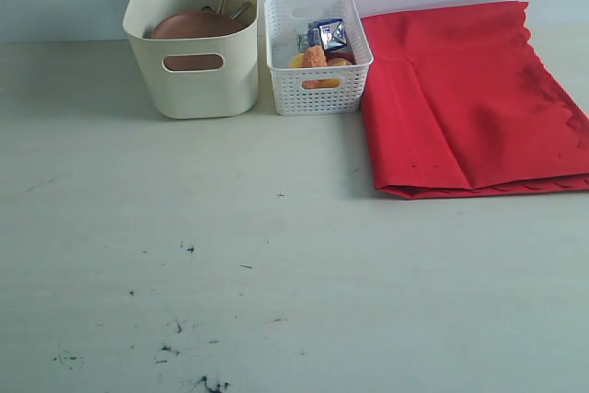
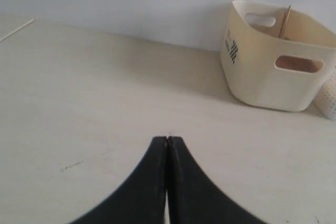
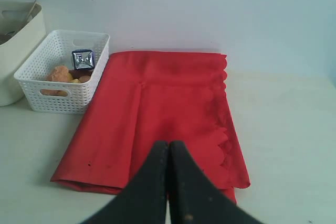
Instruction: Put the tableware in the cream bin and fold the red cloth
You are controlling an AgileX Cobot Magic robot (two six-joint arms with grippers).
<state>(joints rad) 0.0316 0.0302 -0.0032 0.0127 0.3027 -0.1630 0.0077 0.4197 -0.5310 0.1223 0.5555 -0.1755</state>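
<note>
The left gripper (image 2: 167, 139) and right gripper (image 3: 168, 142) are pressed shut, nothing held. Ahead of the right one, the red cloth (image 3: 168, 98) is laid folded beside the white basket (image 3: 58, 95). Soft and limp, it is judged best pinched at a corner. A round brown plate (image 1: 193, 25) is seen inside the cream bin (image 2: 262, 77).

A pale, dark-speckled table (image 1: 276, 273) is occupied at the back by cream bin (image 1: 198, 80), white lattice basket (image 1: 317, 80) and folded red cloth (image 1: 469, 98).

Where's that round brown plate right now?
In the exterior view the round brown plate sits inside the cream bin at the back left, just left of the white lattice basket.
</note>
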